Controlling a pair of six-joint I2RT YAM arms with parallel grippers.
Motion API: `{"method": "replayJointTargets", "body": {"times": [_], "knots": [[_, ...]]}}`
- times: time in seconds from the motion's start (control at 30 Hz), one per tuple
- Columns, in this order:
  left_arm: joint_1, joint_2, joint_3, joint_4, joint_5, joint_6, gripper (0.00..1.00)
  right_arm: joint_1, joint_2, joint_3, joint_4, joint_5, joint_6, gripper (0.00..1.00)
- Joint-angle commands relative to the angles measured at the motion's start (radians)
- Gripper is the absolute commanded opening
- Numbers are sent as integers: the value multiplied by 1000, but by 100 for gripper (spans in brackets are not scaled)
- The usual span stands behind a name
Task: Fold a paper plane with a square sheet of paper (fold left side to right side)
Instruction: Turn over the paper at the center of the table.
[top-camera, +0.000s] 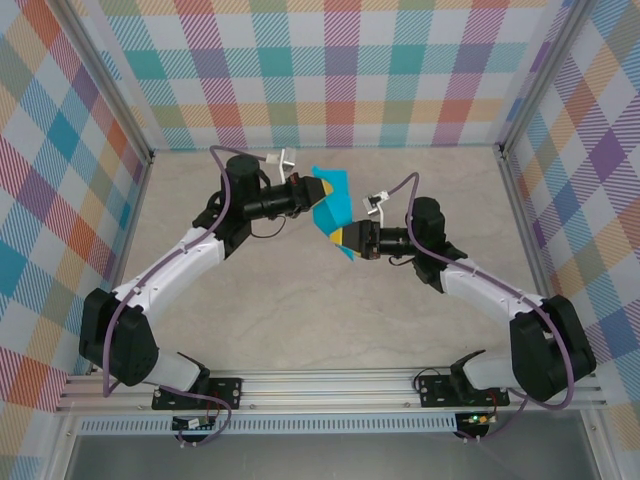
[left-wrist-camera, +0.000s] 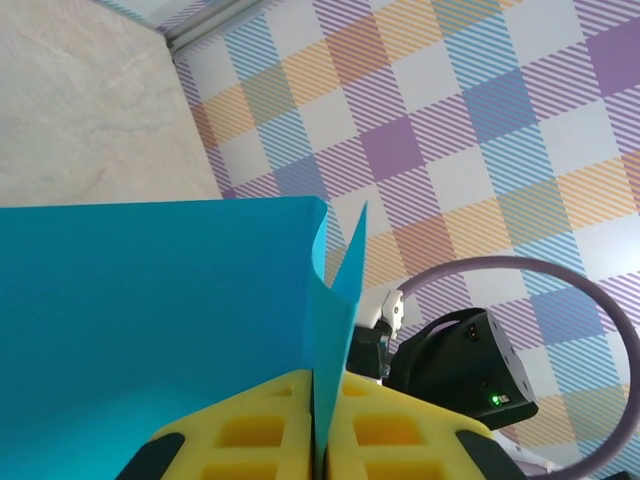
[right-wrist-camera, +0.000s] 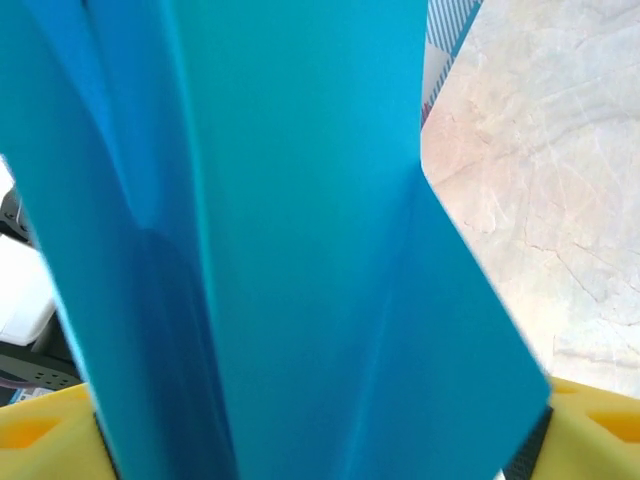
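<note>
Clamping the left gripper (top-camera: 322, 188) tight on the square sheet of paper (top-camera: 331, 210), with its yellow pads (left-wrist-camera: 250, 435) pressing together on a thin upright fold at the bottom of the left wrist view. Holding that teal-blue sheet up off the marble-look table (top-camera: 300, 320), in the air over the far middle of it, between the two wrists. Showing there, in the left wrist view, as a broad flat panel (left-wrist-camera: 150, 330) spreading leftward from the pads, with a narrow pointed flap standing edge-on just beside it and a curled edge between the two. Running, in the top view, as a creased shape from the left gripper down and rightward to the right gripper (top-camera: 350, 240). Standing with the right gripper's jaws apart, its yellow fingers (right-wrist-camera: 35, 430) sitting at the two bottom corners of the right wrist view and the paper (right-wrist-camera: 300, 250) passing between them in overlapping layers; touching those fingers or not, impossible to tell. Backing all this, checked walls (top-camera: 350, 70) in pastel stripes. Crossing the right side of the left wrist view, the right arm's black wrist (left-wrist-camera: 470, 365) and a purple cable (left-wrist-camera: 565, 275).
</note>
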Motion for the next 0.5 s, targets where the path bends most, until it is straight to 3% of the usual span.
{"method": "replayJointTargets", "body": {"times": [0.0, 0.07, 0.3, 0.47], "knots": [[-24, -14, 7, 22, 27, 0, 10, 9, -20, 31, 61, -12, 12, 72], [-26, -14, -6, 24, 26, 3, 10, 9, -32, 29, 44, -18, 5, 59], [-27, -10, -19, -6, 20, 38, 13, 9, -79, 11, -44, 2, -51, 31], [-23, -27, -7, -120, -14, 121, 38, 9, -118, 9, -158, 24, -123, 19]]}}
